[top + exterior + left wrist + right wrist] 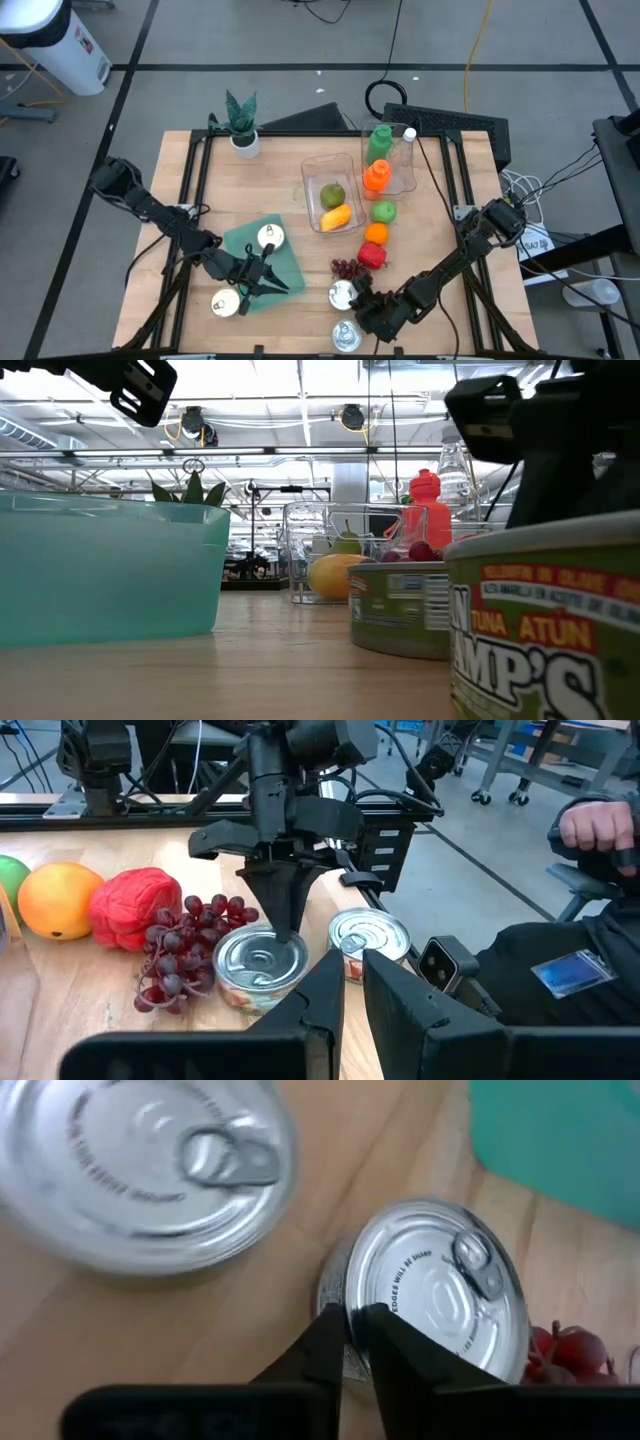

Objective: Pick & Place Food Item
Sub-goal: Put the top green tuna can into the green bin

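Observation:
Several tuna cans stand near the table's near edge. One can (343, 294) (262, 965) (430, 1295) sits beside purple grapes (345, 268), and my right gripper (360, 296) (350, 1330) stands on it, pointing down, with only a slit between its fingers. A second can (347, 335) (370, 935) stands nearer the edge. My left gripper (264, 274) (353, 990) hovers over the teal container (285, 265) (100, 570), shut and holding nothing. Another can (270, 237) lies in that container, and one more can (225, 303) stands on the wood beside it. My right gripper comes at the can from above, pointing down. Its fingertips (335, 1330) straddle the can's rim (345, 1295) on the side away from the grapes, one on the lid and one outside the wall. The can stands upright on the table.
A clear bin (310, 165) holds a green pear (332, 194) and a mango (335, 217). Beside it lie an apple (383, 211), an orange (375, 233) and a red item (372, 255). Bottles (376, 160) and a potted plant (240, 125) stand farther back. A person (590, 870) sits beyond the table.

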